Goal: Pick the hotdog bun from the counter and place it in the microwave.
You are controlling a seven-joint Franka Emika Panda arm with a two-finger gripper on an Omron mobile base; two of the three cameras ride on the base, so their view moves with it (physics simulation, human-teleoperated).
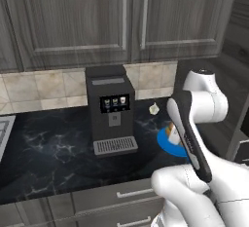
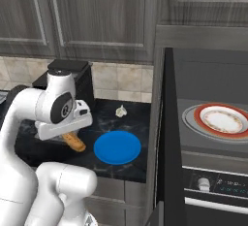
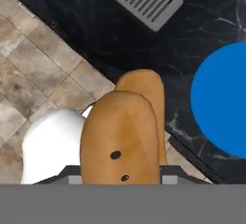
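A: Where is the small golden-orange hotdog bun [image 3: 122,131]?

B: Your two-finger gripper [image 2: 72,133] is clamped on it, above the black marble-look counter [image 1: 48,148], just left of the round flat blue plate [image 2: 116,147].

A: What surrounds you?

B: A black coffee machine [image 1: 111,109] stands left; a small whitish lump [image 2: 120,111] sits behind the plate. The large grey microwave [image 2: 213,137] is right, its black door [image 2: 167,137] open edge-on between you and the cavity, where a red-rimmed plate [image 2: 222,118] rests.
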